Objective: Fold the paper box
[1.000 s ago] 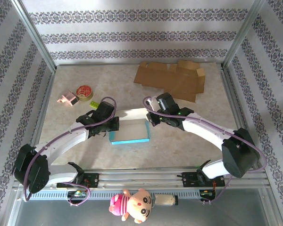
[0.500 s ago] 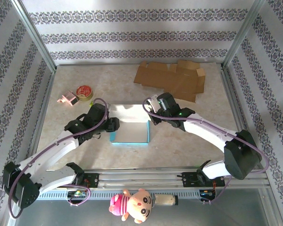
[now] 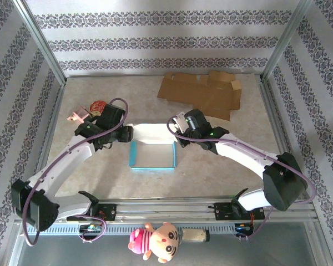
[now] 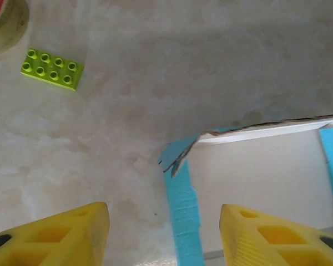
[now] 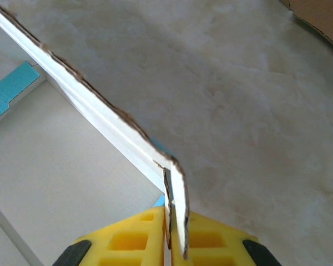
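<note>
The paper box (image 3: 152, 155), white inside with blue walls, lies open in mid table. Its white back panel (image 3: 151, 133) stands up between the two grippers. My left gripper (image 3: 127, 134) is at the back left corner and is open. In the left wrist view its yellow fingers (image 4: 51, 234) stand wide apart on either side of the blue left wall (image 4: 183, 213) without touching it. My right gripper (image 3: 177, 136) is at the back right corner. There it (image 5: 169, 235) is shut on the torn-edged white corner flap (image 5: 176, 194).
Flat brown cardboard (image 3: 202, 94) lies at the back right. A tape roll (image 3: 98, 107) and a pink object (image 3: 76, 116) sit at the left, and a green brick (image 4: 50, 69) lies near the tape (image 4: 4, 22). A plush toy (image 3: 155, 239) hangs on the front rail.
My left arm has moved up and slightly back near the box's back left corner. The white back panel has shifted with it. The right gripper has kept its hold nearly in place.
</note>
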You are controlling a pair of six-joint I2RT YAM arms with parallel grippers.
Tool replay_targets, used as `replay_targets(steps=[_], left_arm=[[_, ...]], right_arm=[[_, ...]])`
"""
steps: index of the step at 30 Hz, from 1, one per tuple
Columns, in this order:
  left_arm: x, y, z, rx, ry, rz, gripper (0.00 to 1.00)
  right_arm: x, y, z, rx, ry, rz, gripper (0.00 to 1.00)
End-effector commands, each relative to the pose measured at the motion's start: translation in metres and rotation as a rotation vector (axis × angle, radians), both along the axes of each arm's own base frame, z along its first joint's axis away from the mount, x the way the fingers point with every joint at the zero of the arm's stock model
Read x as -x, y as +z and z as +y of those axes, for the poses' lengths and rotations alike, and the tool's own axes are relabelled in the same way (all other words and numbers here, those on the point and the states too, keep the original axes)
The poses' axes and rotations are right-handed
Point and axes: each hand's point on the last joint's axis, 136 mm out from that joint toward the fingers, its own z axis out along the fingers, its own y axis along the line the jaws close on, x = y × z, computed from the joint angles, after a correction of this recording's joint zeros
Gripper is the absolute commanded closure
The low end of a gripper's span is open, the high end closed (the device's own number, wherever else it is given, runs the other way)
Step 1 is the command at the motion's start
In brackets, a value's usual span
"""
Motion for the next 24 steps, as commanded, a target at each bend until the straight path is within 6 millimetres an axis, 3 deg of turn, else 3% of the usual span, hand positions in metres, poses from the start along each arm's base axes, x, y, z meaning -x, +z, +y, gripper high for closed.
replay_targets(steps=[1, 5, 7, 12, 16, 24], left_arm=[[-0.006, 0.002, -0.011, 0.025, -0.098, 0.016, 0.45], [-0.011, -0.009, -0.016, 0.039, -0.108, 0.041, 0.47], [-0.005, -0.015, -0.019, 0.072, -0.102, 0.071, 0.46], [0.038, -0.043, -0.017, 0.255, 0.077, 0.106, 0.4], [0.066, -0.074, 0.006, 0.274, 0.216, 0.101, 0.38], [0.042, -0.098, -0.028, 0.384, 0.149, 0.135, 0.35]], right_arm=[[0.001, 0.005, 0.005, -0.006, 0.023, -0.019, 0.89], [0.001, 0.004, 0.006, -0.006, 0.025, -0.015, 0.89], [-0.001, 0.004, 0.004, 0.0, 0.016, -0.02, 0.89], [-0.005, 0.007, 0.0, 0.003, -0.001, -0.03, 0.88], [-0.005, 0.007, 0.0, 0.002, 0.003, -0.028, 0.87], [-0.005, 0.004, 0.003, -0.004, 0.012, -0.012, 0.87]])
